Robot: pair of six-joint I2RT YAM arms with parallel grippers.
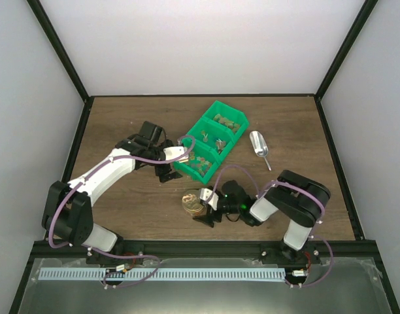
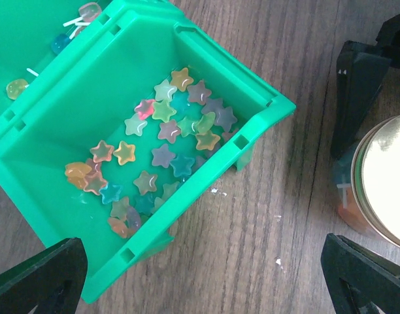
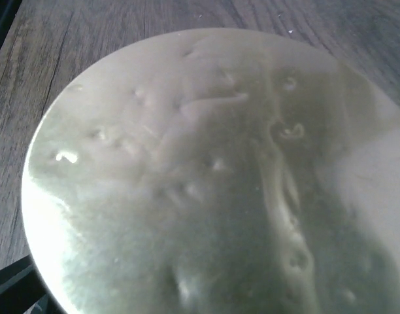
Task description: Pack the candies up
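Candy packing, both arms over the brown wooden tabletop (image 1: 115, 124).
left hand (image 2: 200, 284) hovers, fingers spread wide, over the near compartment of the green plastic three-compartment bin (image 2: 268, 111); small translucent star-shaped candies (image 2: 162, 154) lie in it. right hand (image 1: 205, 208) is at the clear round jar with gold lid (image 1: 193, 201); can't tell if it grips.

A green plastic bin (image 1: 219, 106), divided into 3 compartments, was set diagonally near the middle of a brown wooden table (image 1: 121, 118). A metal scoop (image 1: 258, 145) was laid just right of the bin, apart from it, with its handle pointed toward the near edge. A clear round jar (image 2: 348, 199) was stood near the bin's near end, capped by a tan round lid (image 3: 206, 176) whose shiny surface was dimpled.
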